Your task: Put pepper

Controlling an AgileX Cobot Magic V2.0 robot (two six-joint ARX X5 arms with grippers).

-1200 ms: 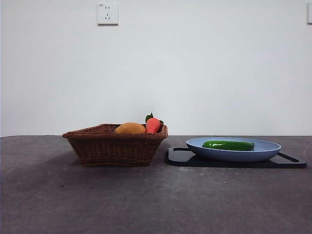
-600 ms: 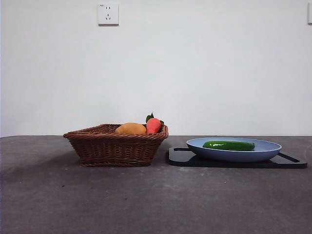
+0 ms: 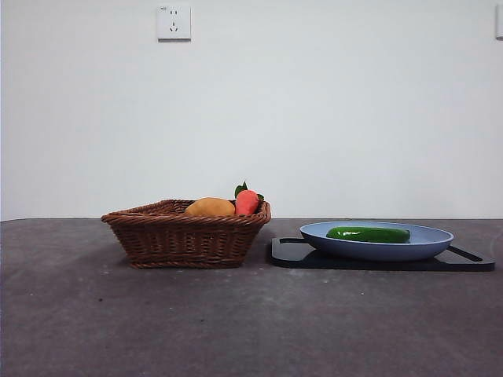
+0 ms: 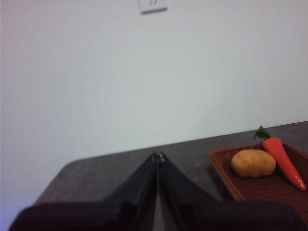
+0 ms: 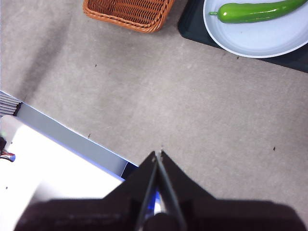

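Dark grey table [image 3: 236, 322] bare along near edge. Wicker basket [image 3: 185, 234] mid-table, holding yellow-orange potato [image 3: 210, 207] and carrot [image 3: 247, 202]. Black tray [image 3: 381, 257] just beside basket, toward right edge, carrying blue plate [image 3: 377, 246]. Pepper [image 3: 368, 234] lying flat on plate. Left gripper [image 4: 158, 157] raised near basket, jaws pressed together. Right gripper [image 5: 158, 154] above near table edge, well apart from plate, jaws pressed together.

Air above the pepper [image 3: 368, 234] is open, nothing over the plate [image 3: 428, 245]. The basket [image 3: 187, 232] stands just beside the tray [image 3: 292, 253] on one side, its rim higher than the plate's. Bare table [image 3: 236, 322] in front of both.
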